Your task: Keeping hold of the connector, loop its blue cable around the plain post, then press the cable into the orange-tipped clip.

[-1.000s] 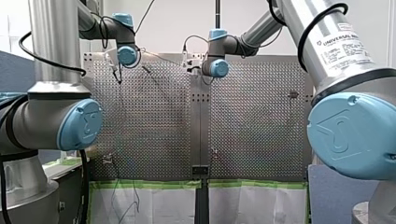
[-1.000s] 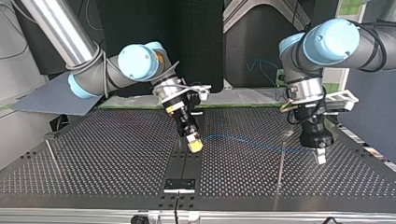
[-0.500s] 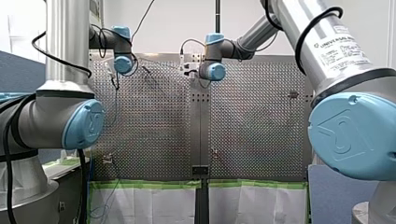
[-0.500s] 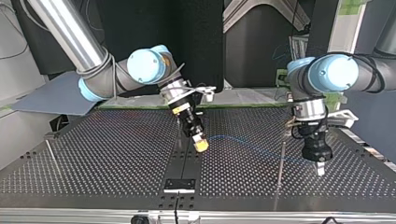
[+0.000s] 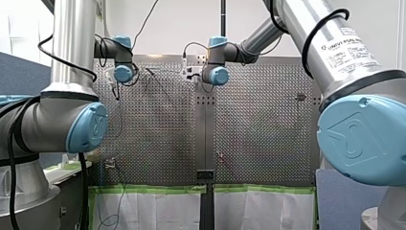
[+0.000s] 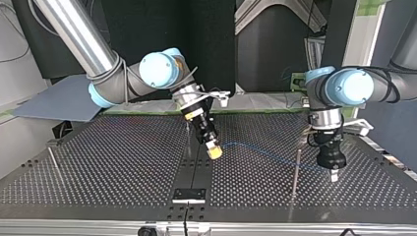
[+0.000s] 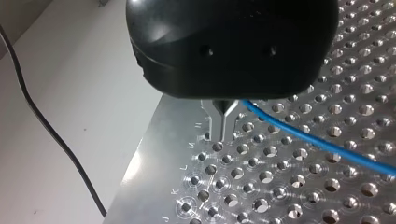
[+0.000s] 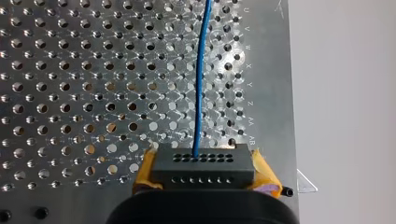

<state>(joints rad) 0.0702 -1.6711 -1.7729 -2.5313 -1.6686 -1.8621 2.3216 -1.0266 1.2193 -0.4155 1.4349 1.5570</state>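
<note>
Top view: right gripper (image 6: 215,152) tilts, jaws holding connector (image 8: 204,169); left gripper (image 6: 334,176) vertical, jaws pinching blue cable (image 7: 317,142).

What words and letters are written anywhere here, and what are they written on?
"UNIVERSAL": on the silver tube of my right arm, front view; the smaller print beside it is too blurred to read.
"J K L M": engraved along the edge of the table, left wrist view; the next mark is unclear.
"U V W X Y Z AA AB": engraved along the table edge, right wrist view.
</note>
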